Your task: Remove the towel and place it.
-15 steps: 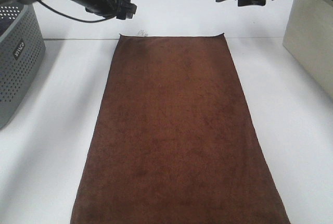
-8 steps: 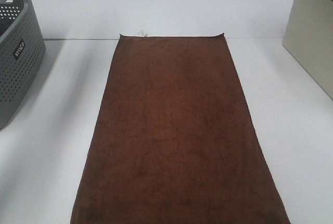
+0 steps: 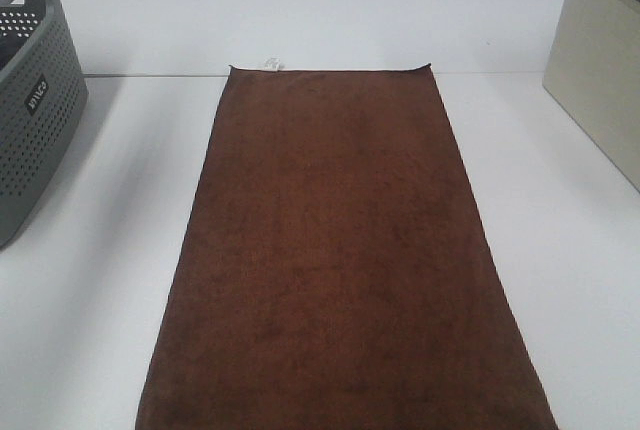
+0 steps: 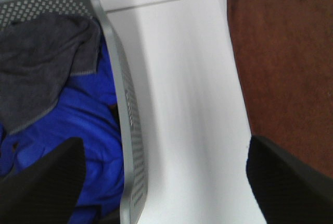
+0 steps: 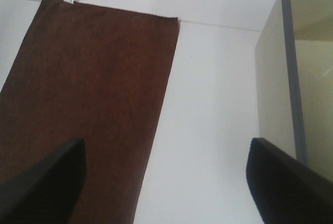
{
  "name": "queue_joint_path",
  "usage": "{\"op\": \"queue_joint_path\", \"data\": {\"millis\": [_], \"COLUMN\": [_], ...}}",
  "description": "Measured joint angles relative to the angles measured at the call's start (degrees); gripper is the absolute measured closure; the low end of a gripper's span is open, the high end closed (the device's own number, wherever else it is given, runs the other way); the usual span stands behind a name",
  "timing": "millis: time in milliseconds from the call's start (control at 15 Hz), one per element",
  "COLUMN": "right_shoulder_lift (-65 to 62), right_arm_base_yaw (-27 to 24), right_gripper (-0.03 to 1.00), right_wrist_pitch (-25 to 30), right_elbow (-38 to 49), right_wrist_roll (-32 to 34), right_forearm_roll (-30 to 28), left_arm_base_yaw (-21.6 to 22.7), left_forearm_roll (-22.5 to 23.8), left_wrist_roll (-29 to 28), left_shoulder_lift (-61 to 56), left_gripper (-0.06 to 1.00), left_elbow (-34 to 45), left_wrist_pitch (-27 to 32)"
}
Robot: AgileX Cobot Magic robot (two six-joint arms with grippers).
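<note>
Hovering high off the white counter (image 3: 90, 250), the left tool (image 4: 161, 182) hangs released over the grey basket's (image 4: 127, 130) rim, the right tool (image 5: 166, 182) released beside the beige bin (image 5: 291, 78). The brown towel (image 3: 335, 250) lies flat between basket and bin, its long axis running away from the camera, white tag (image 3: 272, 63) at the far edge.

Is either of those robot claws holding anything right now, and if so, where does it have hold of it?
Nothing is held. Both the left gripper and the right gripper are open and empty; the towel lies flat on the table, untouched.
</note>
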Motion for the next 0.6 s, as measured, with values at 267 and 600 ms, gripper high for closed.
{"op": "queue_joint_path", "data": {"millis": [267,600], "right_shoulder_lift": [-26.3,-58.0], "right_arm_base_yaw": [0.0,0.0], "right_gripper": [0.17,0.17], "right_wrist_pitch": [-1.0,-1.4], "right_elbow": [25.9,44.5], "right_wrist_roll": [0.9,3.4], "right_forearm_roll": [1.4,1.8], "left_arm_base_yaw": [0.0,0.0], "left_forearm_roll": [1.9,5.0], "left_wrist_roll": [-5.1,-8.9], "left_shoulder_lift": [-23.0,-53.1], "left_gripper": [0.17,0.17], "left_elbow": [26.6,49.6], "left_wrist_pitch": [-5.7,-8.5]}}
